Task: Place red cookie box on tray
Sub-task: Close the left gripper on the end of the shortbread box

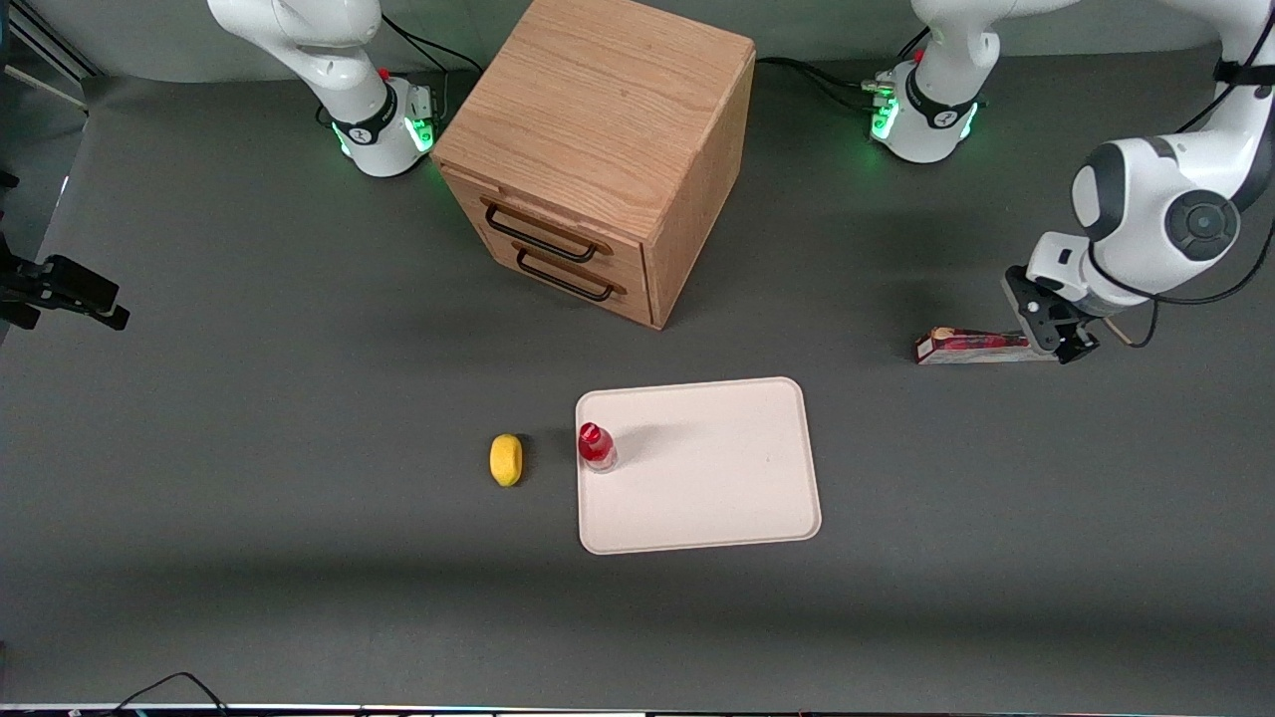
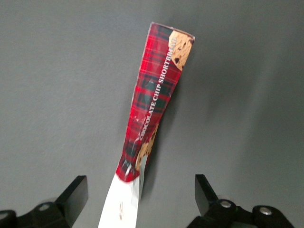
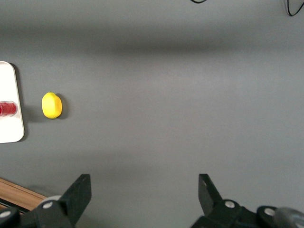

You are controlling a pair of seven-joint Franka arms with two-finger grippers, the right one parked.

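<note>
The red cookie box (image 1: 971, 346) lies on the table toward the working arm's end, farther from the front camera than the tray (image 1: 707, 468). In the left wrist view the box (image 2: 154, 102) shows red tartan sides, cookie pictures and a white end. My gripper (image 1: 1058, 339) is at the box's end nearest the working arm. It is open: its two black fingers (image 2: 73, 194) stand wide apart on either side of the white end, not touching it. The cream-pink tray lies flat near the table's middle.
A small red-capped bottle (image 1: 596, 446) stands on the tray's edge toward the parked arm. A yellow lemon (image 1: 506, 459) lies on the table beside it. A wooden two-drawer cabinet (image 1: 598, 149) stands farther from the front camera than the tray.
</note>
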